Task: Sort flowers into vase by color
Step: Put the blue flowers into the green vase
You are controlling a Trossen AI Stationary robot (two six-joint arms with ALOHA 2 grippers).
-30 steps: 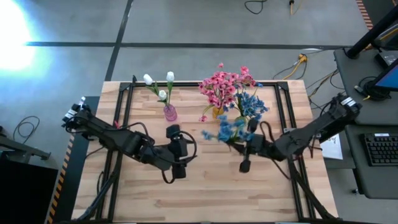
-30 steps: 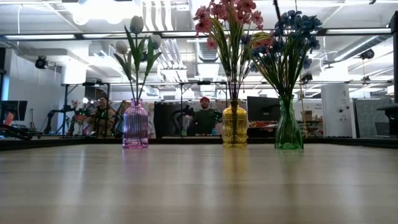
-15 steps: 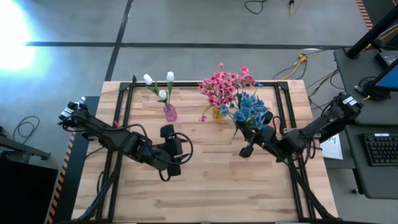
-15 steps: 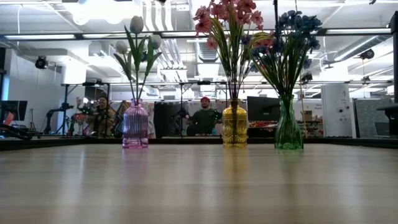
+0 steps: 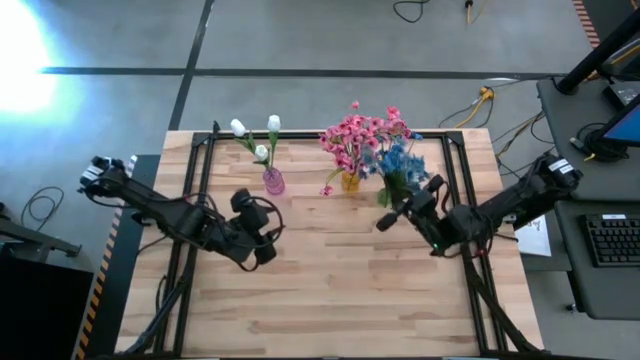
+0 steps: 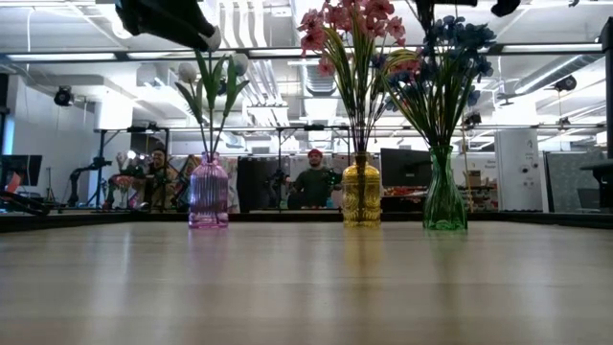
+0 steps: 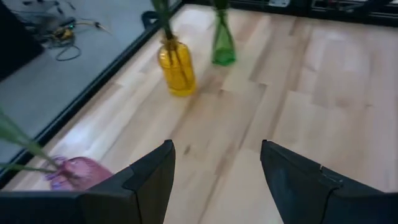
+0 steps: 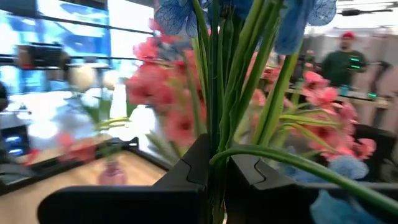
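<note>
Blue stem pinched in the right gripper (image 8: 214, 171), beside the green vase (image 6: 444, 196).

The fingers are clamped on a blue flower (image 8: 217, 81) whose stem runs upright between them, right among the blue bunch (image 5: 400, 165); the vase mouth lies below, so the right arm is nearer. The left gripper (image 7: 214, 180) waits open over bare table (image 5: 330, 290), well apart. No readable writing.

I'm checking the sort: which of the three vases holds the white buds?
The pink vase, leftmost in the low view; the yellow vase holds pink blossoms, the green vase blue ones.
</note>
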